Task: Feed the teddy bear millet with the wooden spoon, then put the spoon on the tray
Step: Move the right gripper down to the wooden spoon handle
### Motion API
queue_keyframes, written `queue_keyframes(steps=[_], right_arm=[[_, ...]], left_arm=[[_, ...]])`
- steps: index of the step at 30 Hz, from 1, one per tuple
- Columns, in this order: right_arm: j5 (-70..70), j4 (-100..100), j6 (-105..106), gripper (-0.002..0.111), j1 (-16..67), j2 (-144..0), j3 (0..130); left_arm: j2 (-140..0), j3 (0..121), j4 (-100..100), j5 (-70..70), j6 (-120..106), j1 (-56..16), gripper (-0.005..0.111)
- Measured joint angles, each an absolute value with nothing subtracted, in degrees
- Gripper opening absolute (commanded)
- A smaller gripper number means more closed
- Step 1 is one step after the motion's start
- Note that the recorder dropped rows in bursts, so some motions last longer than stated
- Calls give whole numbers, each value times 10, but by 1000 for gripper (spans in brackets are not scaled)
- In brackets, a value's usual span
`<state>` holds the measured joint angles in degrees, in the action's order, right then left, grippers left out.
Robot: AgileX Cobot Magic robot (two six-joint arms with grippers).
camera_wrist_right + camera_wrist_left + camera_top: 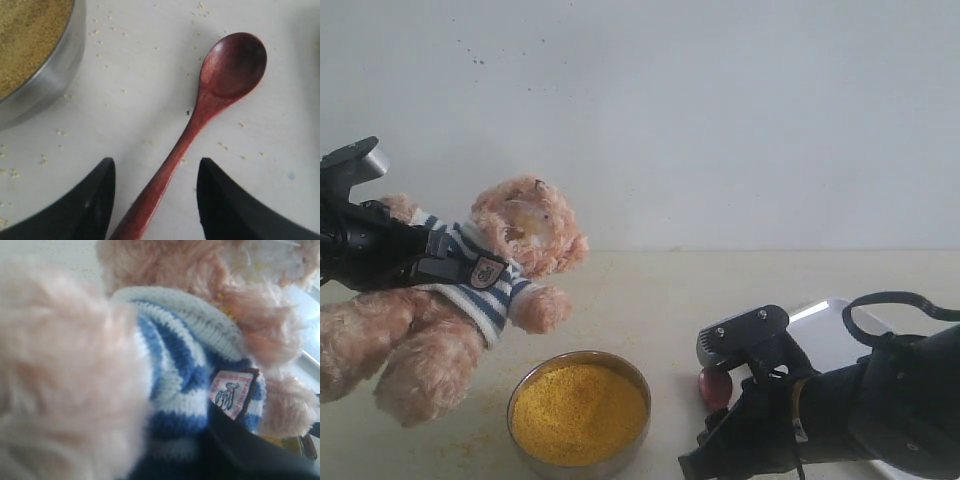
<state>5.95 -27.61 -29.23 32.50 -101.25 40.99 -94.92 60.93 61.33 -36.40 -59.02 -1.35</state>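
The teddy bear (485,285) hangs tilted above the table at the left, with my left gripper (448,256) shut on its striped shirt near the badge (231,394). Its muzzle carries yellow grains. Millet (578,410) fills a round metal bowl (620,462) below the bear. The wooden spoon (200,107) lies flat on the pale surface beside the bowl, its oval end (714,386) showing just left of the white tray (840,325). My right gripper (155,167) is open, one finger on each side of the handle, not touching it.
Loose millet grains (107,65) are scattered on the surface around the bowl's wall (60,75) and the spoon. The right arm (880,400) covers much of the tray. A plain wall stands behind the table.
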Motion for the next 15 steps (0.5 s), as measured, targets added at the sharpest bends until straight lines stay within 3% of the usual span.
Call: queue_keyframes(steps=[11, 13, 15], right_arm=[[76, -275, -295, 48, 325, -1063, 411], [74, -275, -301, 43, 325, -1063, 411], [74, -275, -307, 29, 325, -1063, 411]], left_arm=[[-949, 609, 613, -356, -590, -13, 4], [-949, 609, 613, -356, -590, -13, 4], [-949, 609, 613, -356, -590, -13, 4]])
